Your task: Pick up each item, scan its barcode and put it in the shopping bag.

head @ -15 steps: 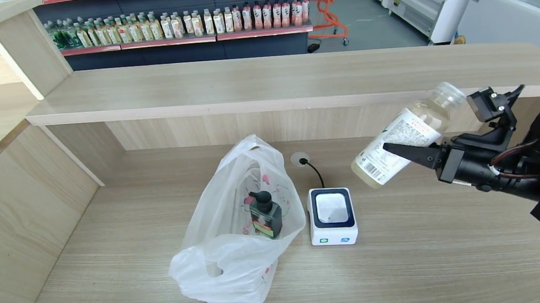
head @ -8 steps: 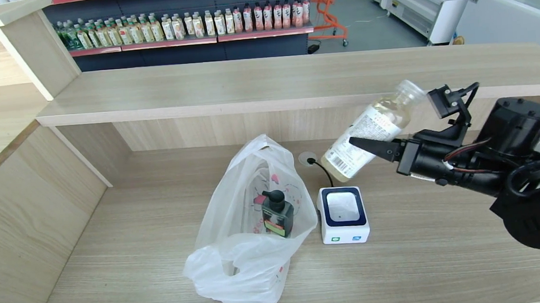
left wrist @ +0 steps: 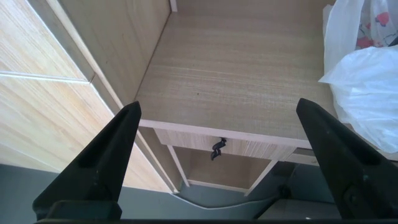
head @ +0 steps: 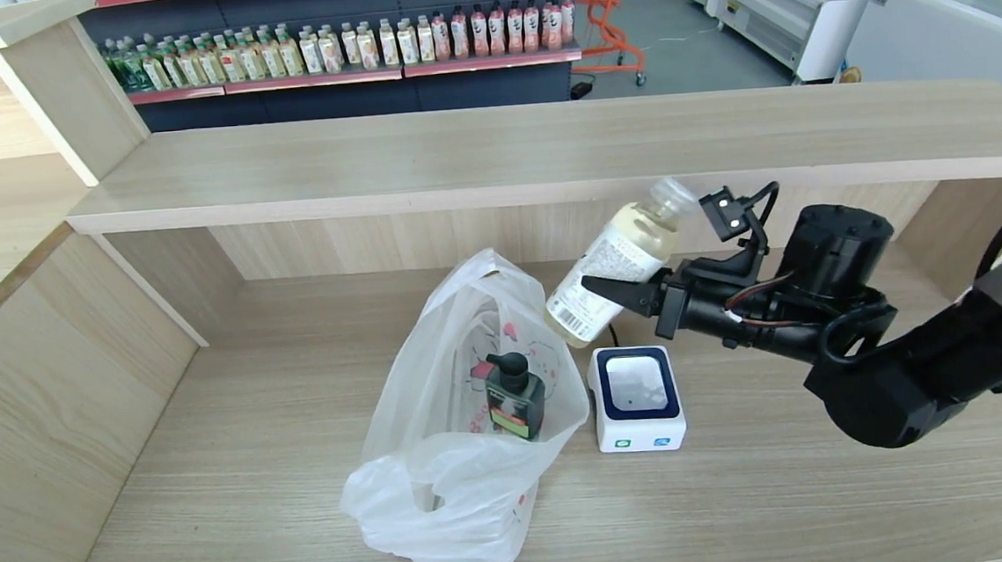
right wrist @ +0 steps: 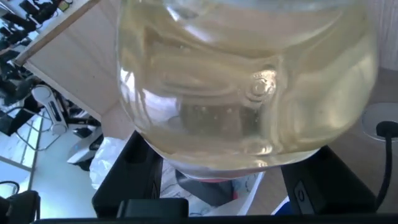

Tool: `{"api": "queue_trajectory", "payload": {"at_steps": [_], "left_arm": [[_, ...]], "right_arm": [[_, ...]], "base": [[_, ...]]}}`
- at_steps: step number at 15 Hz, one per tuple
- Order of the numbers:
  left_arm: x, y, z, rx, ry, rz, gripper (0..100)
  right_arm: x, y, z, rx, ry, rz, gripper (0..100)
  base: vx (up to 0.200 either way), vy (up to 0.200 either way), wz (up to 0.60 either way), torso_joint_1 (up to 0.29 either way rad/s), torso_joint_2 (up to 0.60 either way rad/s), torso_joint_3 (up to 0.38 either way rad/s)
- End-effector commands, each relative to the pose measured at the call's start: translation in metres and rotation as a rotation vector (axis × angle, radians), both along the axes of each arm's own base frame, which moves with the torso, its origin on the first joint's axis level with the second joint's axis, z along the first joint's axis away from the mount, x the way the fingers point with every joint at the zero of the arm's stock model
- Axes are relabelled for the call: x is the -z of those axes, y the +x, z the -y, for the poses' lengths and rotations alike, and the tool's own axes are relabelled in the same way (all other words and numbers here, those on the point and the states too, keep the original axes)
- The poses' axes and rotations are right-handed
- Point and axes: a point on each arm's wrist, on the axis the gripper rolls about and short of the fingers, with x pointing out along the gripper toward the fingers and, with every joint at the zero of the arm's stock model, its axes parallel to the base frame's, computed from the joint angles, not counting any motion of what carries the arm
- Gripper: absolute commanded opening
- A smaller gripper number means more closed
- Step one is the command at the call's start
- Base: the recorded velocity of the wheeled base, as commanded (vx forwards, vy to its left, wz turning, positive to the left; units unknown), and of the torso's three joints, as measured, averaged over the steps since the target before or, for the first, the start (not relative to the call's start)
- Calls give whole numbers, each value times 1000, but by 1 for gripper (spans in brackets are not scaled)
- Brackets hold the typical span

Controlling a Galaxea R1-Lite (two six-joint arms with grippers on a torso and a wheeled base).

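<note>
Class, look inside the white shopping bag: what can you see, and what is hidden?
A dark pump bottle stands upright inside the shopping bag. Its base and anything deeper are covered by crumpled plastic.

Clear bottle [head: 614, 264] of pale yellow liquid with white label, translucent white shopping bag [head: 445, 488] with pink print, black pump bottle [head: 514, 399] with green and red label, white scanner [head: 640, 436] framed dark blue, light wood-grain counter [head: 789, 490].

Bright, even indoor light; faint soft shadows on the counter [head: 789, 490]. Glare glints on the bottle [right wrist: 249, 93]. Head view bows at edges.
</note>
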Motion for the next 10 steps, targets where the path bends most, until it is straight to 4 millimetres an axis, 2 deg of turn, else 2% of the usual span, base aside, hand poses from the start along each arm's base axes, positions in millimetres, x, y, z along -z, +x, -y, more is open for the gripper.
{"api": "queue_trajectory", "payload": {"at_steps": [1,7,10], "left_arm": [[0,0,0,-1,0,0,100],[0,0,0,-1,0,0,100],[0,0,0,-1,0,0,100]], "right_arm": [[20,15,-12,-17,-18,-23,0],[41,31,-38,-52,-70,54,0],[44,43,-46,-55,-76,96,0]], "base": [[0,0,0,0,0,0],[0,0,0,0,0,0],[0,0,0,0,0,0]]}}
